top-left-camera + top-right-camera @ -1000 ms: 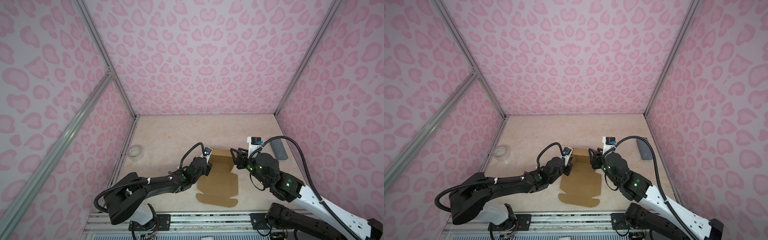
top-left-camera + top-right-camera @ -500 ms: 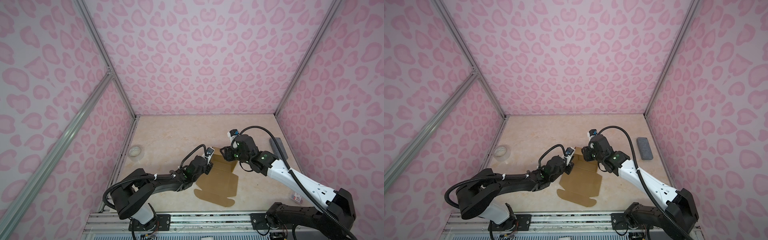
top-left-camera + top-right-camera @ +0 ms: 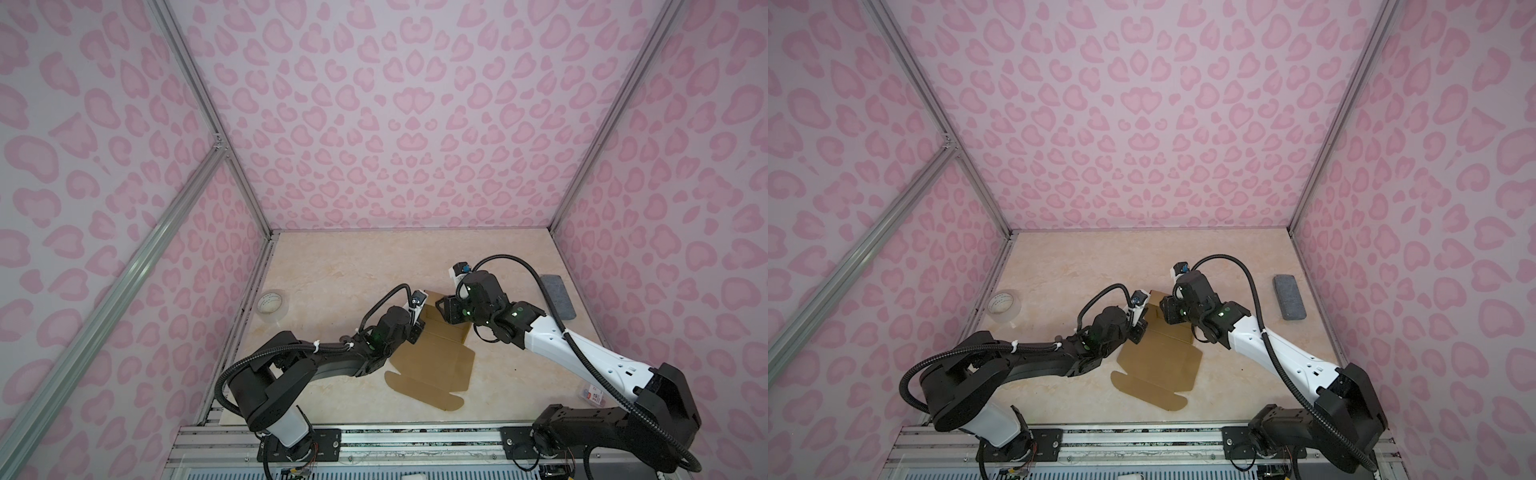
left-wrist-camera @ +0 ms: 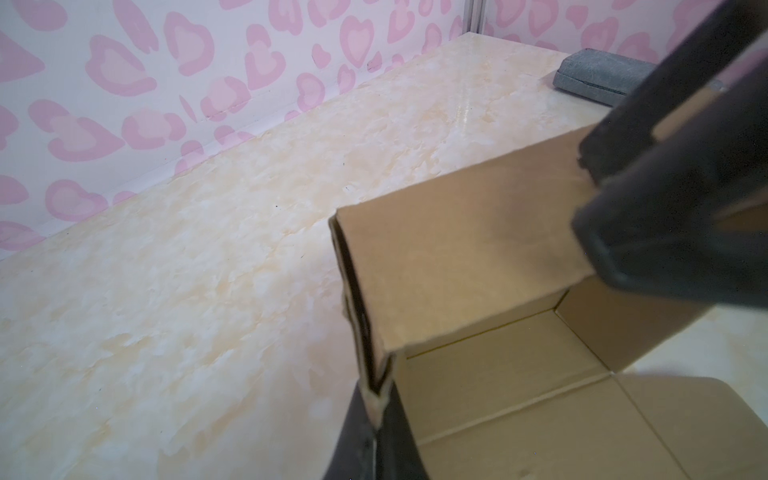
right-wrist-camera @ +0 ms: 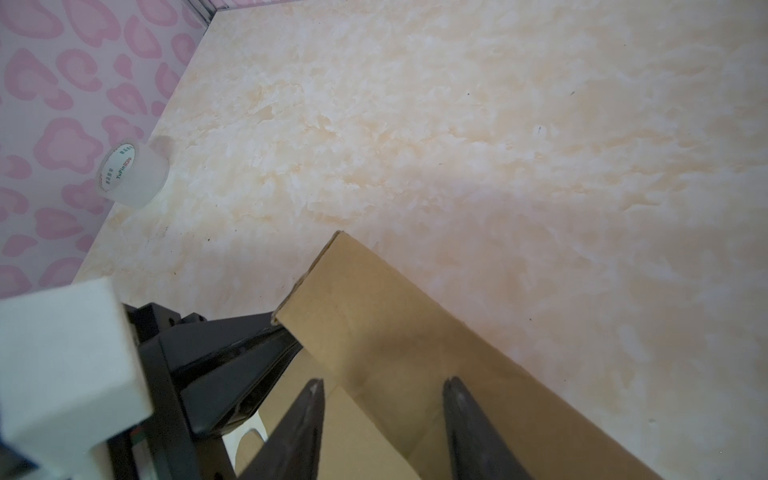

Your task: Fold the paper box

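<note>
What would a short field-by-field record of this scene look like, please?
paper box: partly folded, far wall raised, near flaps flat on table
left end effector: shut on the box's left side wall
right end effector: open, at the raised far wall
tape roll: left edge of table, apart
grey block: right edge of table, apart

Walls: pale pink, printed with darker pink hearts and blotches
Frame posts: silver aluminium, in the corners
Brace: slanted across the left wall
Tabletop: glossy cream marble look
Front rail: slotted metal
Light: soft, even
</note>
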Robot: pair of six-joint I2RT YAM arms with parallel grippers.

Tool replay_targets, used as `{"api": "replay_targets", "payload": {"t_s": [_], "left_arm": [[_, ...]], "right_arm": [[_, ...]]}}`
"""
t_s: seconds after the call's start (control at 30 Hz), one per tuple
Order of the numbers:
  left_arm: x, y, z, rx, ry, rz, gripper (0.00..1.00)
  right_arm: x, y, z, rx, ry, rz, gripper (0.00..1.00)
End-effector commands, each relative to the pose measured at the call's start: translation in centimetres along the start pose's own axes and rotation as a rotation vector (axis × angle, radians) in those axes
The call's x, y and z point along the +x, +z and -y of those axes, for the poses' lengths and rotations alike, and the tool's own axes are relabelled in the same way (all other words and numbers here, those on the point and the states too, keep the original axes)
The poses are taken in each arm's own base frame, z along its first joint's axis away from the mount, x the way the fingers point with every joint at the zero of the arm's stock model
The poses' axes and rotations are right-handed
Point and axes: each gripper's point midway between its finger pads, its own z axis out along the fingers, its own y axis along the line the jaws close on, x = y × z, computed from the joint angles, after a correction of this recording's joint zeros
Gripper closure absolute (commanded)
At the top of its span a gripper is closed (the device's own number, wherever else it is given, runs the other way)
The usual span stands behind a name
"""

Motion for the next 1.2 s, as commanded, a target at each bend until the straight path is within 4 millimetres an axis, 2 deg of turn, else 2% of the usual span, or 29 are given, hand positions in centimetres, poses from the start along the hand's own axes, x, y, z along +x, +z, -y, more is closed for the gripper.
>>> {"api": "replay_targets", "payload": {"t_s": [0.0,0.3,0.6,1.17], "left_arm": [[-0.8,-0.1,0.5,0.029,0.029,0.05,0.95],[-1.2,-0.2,0.8,0.046,0.06,0.106,0.91],[-1.2,0.7,1.1,0.05,0.093,0.099,0.86],[-0.2,1.5,1.1,0.039,0.131,0.068,0.8]], "right_arm": [[0.3,0.3,0.2,0.008,-0.005,-0.014,0.51],[0.1,0.7,0.5,0.014,0.0,-0.016,0.51],[-0.1,0.8,0.4,0.015,0.006,-0.017,0.52],[-0.2,0.9,0.3,0.012,0.017,-0.018,0.52]]}}
